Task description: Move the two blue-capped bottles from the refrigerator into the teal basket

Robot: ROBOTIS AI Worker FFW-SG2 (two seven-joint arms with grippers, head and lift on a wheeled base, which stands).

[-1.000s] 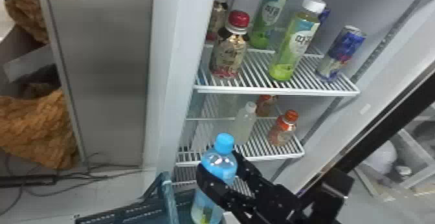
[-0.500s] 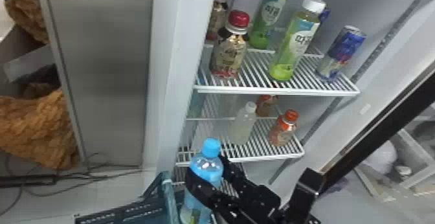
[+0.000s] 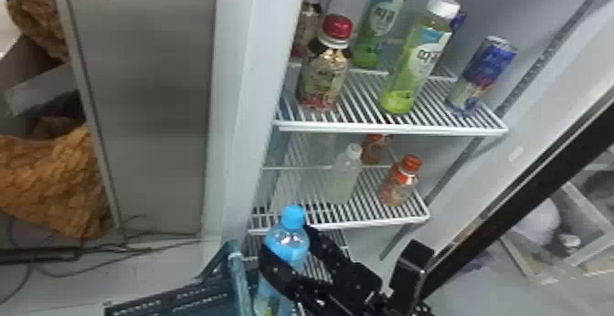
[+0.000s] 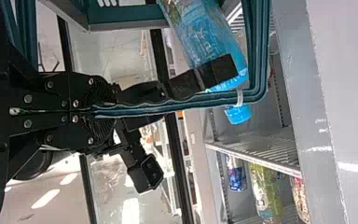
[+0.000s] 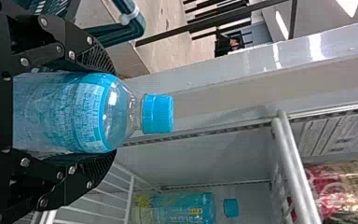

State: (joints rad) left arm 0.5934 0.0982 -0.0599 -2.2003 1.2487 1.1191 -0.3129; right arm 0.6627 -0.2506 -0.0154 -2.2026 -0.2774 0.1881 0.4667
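Right pincer parted to bottle width, gripping one blue-capped bottle round its body – roughly upright, cap proud of the tips. Probably weighty if full; thin plastic, apt to dent or slip if chilled. Best held there, below the shoulder. Teal basket just left of pincer – left pincer closed on its handle. Second blue-capped bottle stands apart from right pincer, inside refrigerator.

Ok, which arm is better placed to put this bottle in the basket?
Right, I'd judge: the right end effector grips the bottle near the basket, while the left end effector holds the basket's handle.
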